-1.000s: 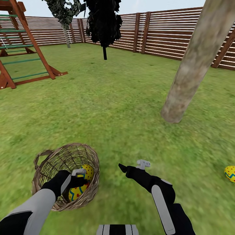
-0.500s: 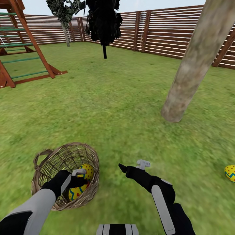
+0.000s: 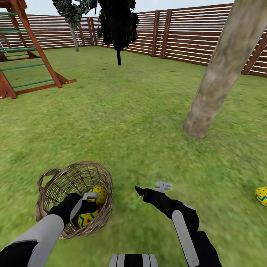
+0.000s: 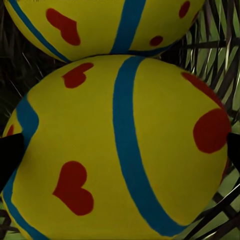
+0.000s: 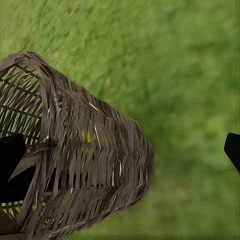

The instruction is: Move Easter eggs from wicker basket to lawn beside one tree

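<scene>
The wicker basket point(image 3: 55, 185) stands on the lawn point(image 3: 129, 122) at the lower left. Two yellow Easter eggs lie in it, one against the far wall point(image 3: 99, 192) and one nearer point(image 3: 86, 219). My left gripper point(image 3: 89, 208) reaches down into the basket. In the left wrist view it point(image 4: 120, 155) is open, with a dark fingertip at each side of the near egg point(image 4: 125, 145); the other egg point(image 4: 100, 25) lies just beyond. My right gripper point(image 3: 142, 193) hovers open over grass beside the basket point(image 5: 85, 165). A third egg point(image 3: 261, 195) lies on the grass at the far right, short of the tree trunk point(image 3: 218, 74).
A slatted wooden fence point(image 3: 185, 33) rings the garden. A red-brown play tower point(image 3: 22, 48) stands at the back left, and a dark narrow tree point(image 3: 118, 22) at the back centre. Open grass lies between the basket and the trunk.
The whole head picture has slid slightly upward, so the camera has moved. Both arms, the basket and the eggs keep their places relative to one another.
</scene>
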